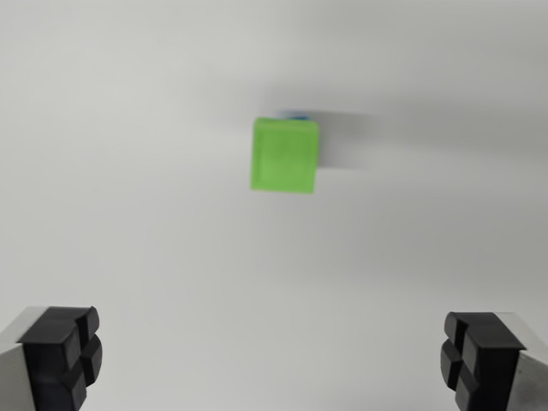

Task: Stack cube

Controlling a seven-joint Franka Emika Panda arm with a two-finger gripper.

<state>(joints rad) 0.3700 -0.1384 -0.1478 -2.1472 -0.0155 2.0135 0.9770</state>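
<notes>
Scene: a wrist camera is looking straight down on a plain white surface (128, 214), with the frame slightly blurred.

Green cube (285, 155): it is sitting above centre in the wrist view, well apart from the fingers, its top face facing the lens.

Beneath it: a thin sliver of blue (295, 113) is peeking out at the cube's far edge. Judged from that, the green cube is probably resting on a blue one, though too little is showing to be sure.

Gripper (274, 360): it is hanging released, jaws spread wide and holding nothing, one black pad (64, 355) at the wrist view's left corner and the other at the right.

Why so placed: the wide spread and clear gap are suggesting a hand that is standing off from the cube rather than closing on it.

Task standing: if the blue sliver is a second cube, the stack is looking done.

Containers: none are showing; nothing is being held in anything.
</notes>
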